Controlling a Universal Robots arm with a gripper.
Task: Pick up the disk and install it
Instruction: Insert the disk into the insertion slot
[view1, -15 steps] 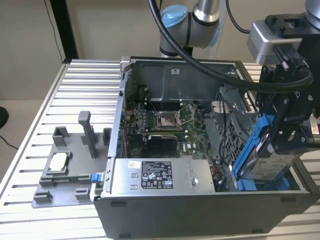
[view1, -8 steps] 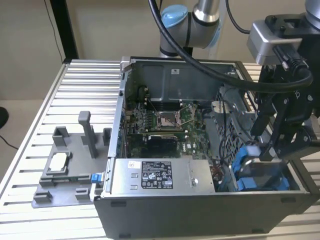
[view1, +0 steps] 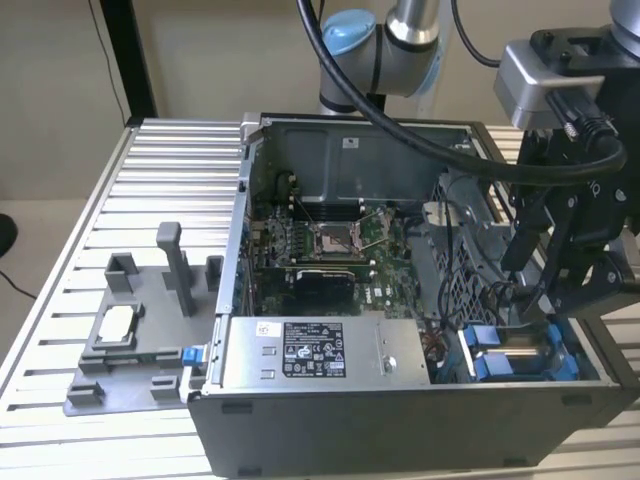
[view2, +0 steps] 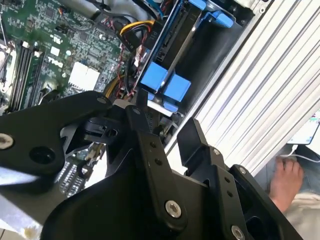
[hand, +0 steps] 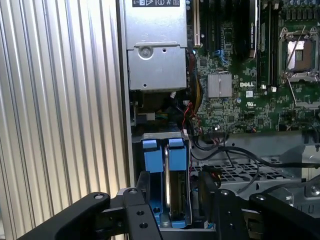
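The disk (hand: 176, 192) stands on edge in the drive bay at the corner of the open computer case (view1: 400, 420). Its silver body sits between blue carrier tabs (hand: 165, 157), which also appear in the second wrist view (view2: 165, 85). In the exterior view the disk (view1: 520, 355) lies low in the bay at the case's right end. My gripper (view1: 527, 305) hangs just above it and is open. In both wrist views the gripper (hand: 175, 175) (view2: 164, 117) straddles the blue tabs, with a gap between the black fingers (hand: 207, 182) and the carrier.
A grey power supply box (view1: 325, 350) sits beside the bay, with the motherboard (view1: 330, 240) and loose cables (view1: 450, 215) behind it. A grey fixture (view1: 130, 330) holding a small silver chip (view1: 118, 322) rests on the slatted table (view1: 170, 180). A person's hand (view2: 287, 180) shows past the table edge.
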